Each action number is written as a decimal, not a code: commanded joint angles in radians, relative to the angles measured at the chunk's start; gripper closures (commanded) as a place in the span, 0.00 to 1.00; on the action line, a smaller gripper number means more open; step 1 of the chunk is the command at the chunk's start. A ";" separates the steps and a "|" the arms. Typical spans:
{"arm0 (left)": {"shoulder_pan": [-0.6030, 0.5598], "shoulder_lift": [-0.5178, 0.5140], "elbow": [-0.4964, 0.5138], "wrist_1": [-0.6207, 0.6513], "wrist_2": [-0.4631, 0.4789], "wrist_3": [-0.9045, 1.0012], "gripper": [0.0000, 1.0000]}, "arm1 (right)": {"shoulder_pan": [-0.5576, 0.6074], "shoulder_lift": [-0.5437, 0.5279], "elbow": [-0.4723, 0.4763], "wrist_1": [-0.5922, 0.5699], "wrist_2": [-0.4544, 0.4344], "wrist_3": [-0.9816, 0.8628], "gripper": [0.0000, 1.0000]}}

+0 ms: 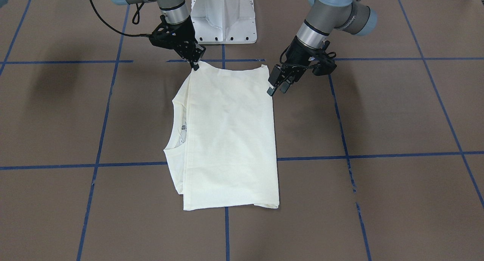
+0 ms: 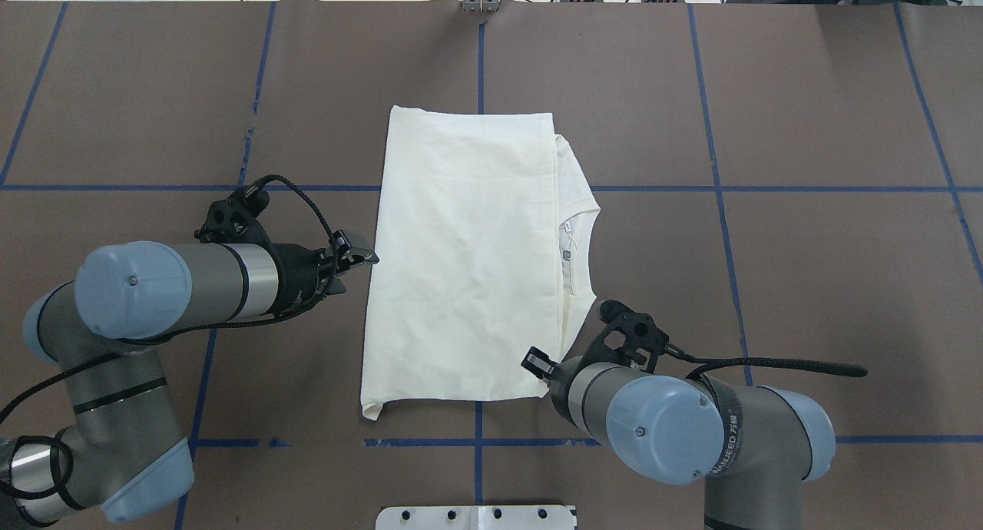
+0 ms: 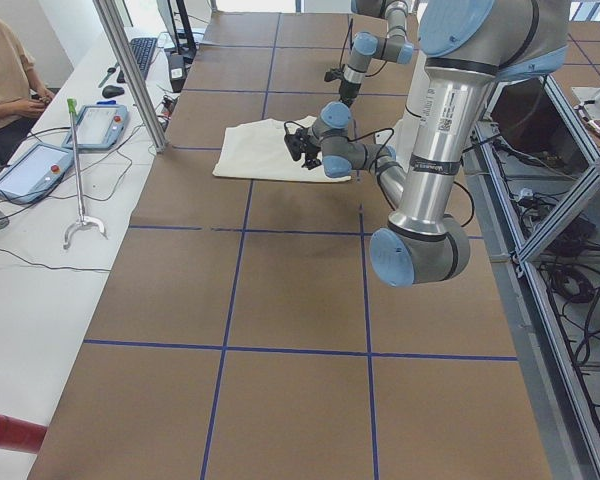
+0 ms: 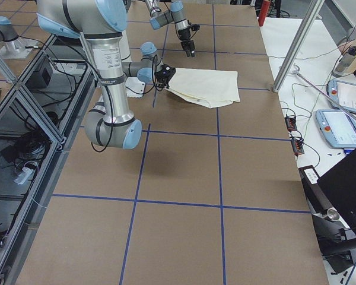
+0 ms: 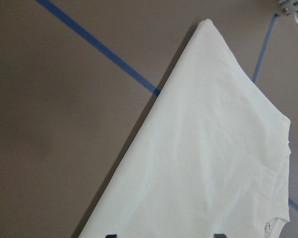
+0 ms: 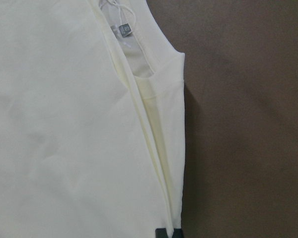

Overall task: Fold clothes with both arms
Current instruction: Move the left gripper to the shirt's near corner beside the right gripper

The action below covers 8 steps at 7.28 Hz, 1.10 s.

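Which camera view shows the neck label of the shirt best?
The right wrist view: the neck label is close, inside the collar. The overhead and front-facing views show it as a tiny grey mark; the side views are too far; the left wrist view shows mostly the plain shirt.

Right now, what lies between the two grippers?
Only the folded shirt. The overhead view shows it filling the stretch between the left gripper and the right gripper.

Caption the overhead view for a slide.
Folded cream shirt on table; left gripper open beside it, right gripper at its near corner.
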 commanded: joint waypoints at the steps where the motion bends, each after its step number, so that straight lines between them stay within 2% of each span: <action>1: 0.078 0.004 -0.017 0.086 0.003 -0.074 0.32 | 0.001 0.000 0.006 0.000 -0.001 0.000 1.00; 2: 0.101 0.004 -0.015 0.101 0.007 -0.100 0.32 | 0.001 -0.001 0.005 0.000 0.000 0.000 1.00; 4: 0.137 0.006 -0.012 0.115 0.007 -0.106 0.39 | 0.001 0.000 0.005 0.000 -0.001 0.000 1.00; 8: 0.206 0.007 -0.003 0.156 0.007 -0.131 0.39 | -0.001 0.002 0.005 0.000 -0.001 0.000 1.00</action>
